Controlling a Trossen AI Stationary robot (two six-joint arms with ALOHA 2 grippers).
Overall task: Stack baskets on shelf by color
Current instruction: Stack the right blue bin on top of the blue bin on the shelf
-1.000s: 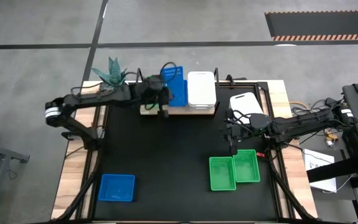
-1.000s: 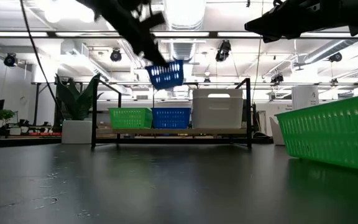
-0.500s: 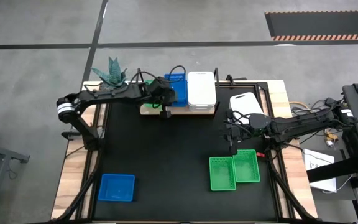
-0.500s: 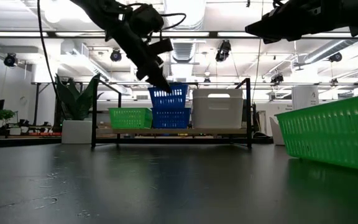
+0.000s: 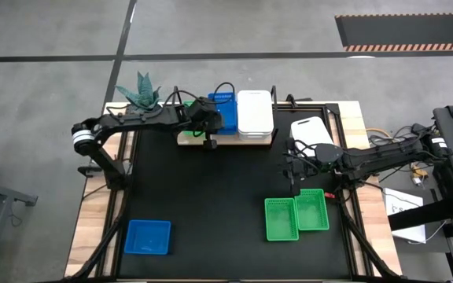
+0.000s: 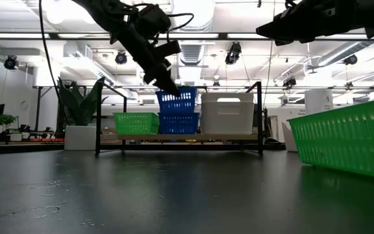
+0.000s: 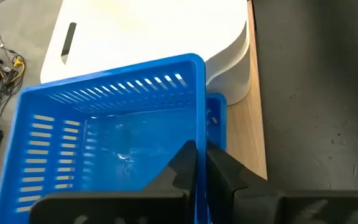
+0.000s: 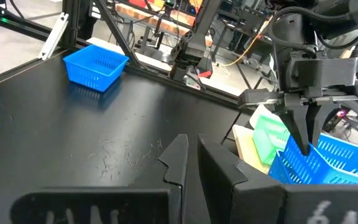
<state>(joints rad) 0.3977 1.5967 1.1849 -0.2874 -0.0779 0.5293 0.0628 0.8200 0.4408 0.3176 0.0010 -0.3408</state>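
Your bench [image 5: 211, 196] carries the shelf [image 5: 185, 138] at its far edge, and the baskets sit in three places. On the shelf, from the low view, you have one green basket [image 6: 136, 123] at the left end, a blue basket [image 6: 178, 123] in the middle, and a taller white stack [image 6: 226, 113] at the right end; how many white ones it holds cannot be told. All the open ones you can see into look empty.

Your left pincer [image 6: 172, 88] is clamped on the near wall of a second blue basket [image 6: 176, 101], which sits nested on top of the middle blue one, slightly tilted. The left wrist view shows the lower blue rim peeking out beside it, hard against the white stack.

Near the bench's front right, two green baskets [image 5: 296, 215] lie side by side, touching. A lone blue basket [image 5: 147, 237] lies at the front left, well apart from everything. A white basket [image 5: 311, 130] rests off the right end of the shelf.

Your right pincer [image 5: 292, 182] hangs just behind the green pair, fingers nearly together, holding nothing.
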